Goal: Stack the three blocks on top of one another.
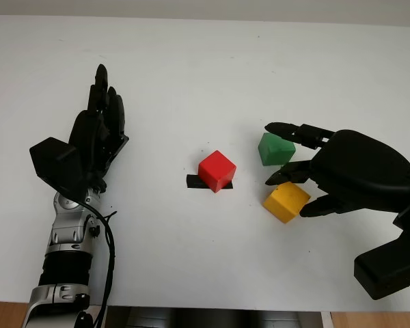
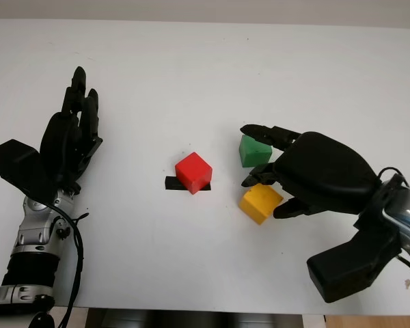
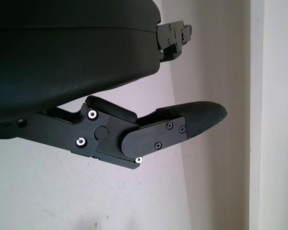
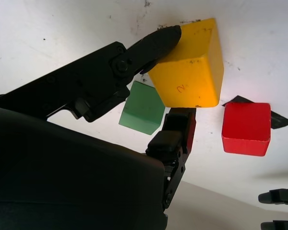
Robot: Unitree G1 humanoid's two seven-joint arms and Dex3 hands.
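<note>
A yellow block (image 1: 284,203) sits at the table's right, with my right hand (image 1: 290,193) closing on it; one fingertip (image 4: 162,38) presses its far corner and the thumb (image 4: 178,125) its near side. Just behind it stands a green block (image 1: 275,149), over whose far edge a third finger reaches. To the left of both is a red block (image 1: 216,169), on a black tape mark (image 1: 193,182), apart from the hand. My left hand (image 1: 104,85) is open at the table's left, far from the blocks.
The white table (image 1: 191,75) stretches bare behind the hands. Its front edge (image 1: 212,306) runs close to both forearms.
</note>
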